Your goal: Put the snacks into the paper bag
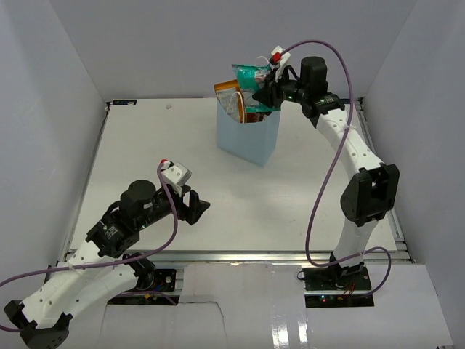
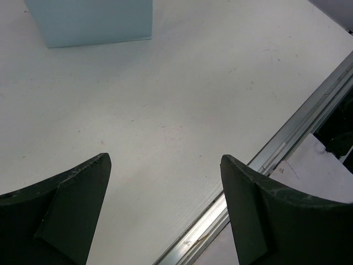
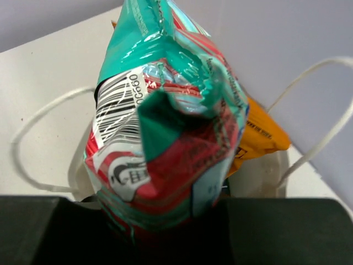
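Now | paper bag (image 1: 247,138): orange chip bag (image 3: 263,134) | right tool (image 1: 267,92): green packet (image 3: 165,110)

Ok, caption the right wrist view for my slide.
Right hand holds a green packet at the mouth of the paper bag, beside an orange chip bag.
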Robot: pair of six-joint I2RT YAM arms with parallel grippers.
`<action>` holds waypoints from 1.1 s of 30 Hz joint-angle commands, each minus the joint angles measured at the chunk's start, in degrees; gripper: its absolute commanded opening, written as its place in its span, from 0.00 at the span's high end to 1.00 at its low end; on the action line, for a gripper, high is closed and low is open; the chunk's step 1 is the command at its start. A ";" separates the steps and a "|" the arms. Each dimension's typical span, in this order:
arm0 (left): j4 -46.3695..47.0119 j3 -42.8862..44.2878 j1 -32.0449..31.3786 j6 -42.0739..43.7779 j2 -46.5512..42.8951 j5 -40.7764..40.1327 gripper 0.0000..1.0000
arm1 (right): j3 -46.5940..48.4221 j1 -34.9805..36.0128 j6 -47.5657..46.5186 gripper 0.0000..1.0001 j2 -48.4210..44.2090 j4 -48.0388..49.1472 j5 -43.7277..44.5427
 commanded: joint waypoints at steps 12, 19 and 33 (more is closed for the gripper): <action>1.79 -0.26 0.14 0.86 -0.44 -0.14 0.09 | 6.48 3.21 -2.60 0.91 8.37 -7.45 -1.17; 1.79 -0.35 0.14 0.77 0.09 0.39 0.08 | 10.63 3.21 -9.11 0.63 11.73 -17.31 2.09; 1.79 -0.26 0.14 0.59 0.09 0.48 0.08 | 13.71 3.12 -4.30 0.37 2.07 -14.68 -0.99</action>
